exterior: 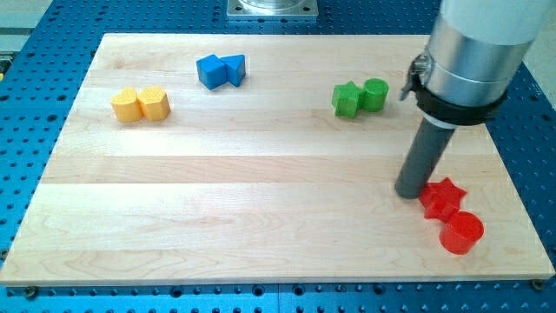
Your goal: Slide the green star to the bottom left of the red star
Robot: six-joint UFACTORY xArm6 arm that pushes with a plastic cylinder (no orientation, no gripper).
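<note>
On the pale wooden board (261,174), the glossy green star (347,99) sits near the top right edge. My tip (410,192) — a plain rod, no fingers — stands upright, touching the red star (443,198) near the bottom right corner

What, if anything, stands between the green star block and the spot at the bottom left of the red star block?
My tip rests just left of the red star block, close to that spot. No block lies between it and the green star block.

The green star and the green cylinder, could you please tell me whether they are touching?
Touching. The camera view shows the green star pressed against the green cylinder on its right, with no board visible between them.
</note>
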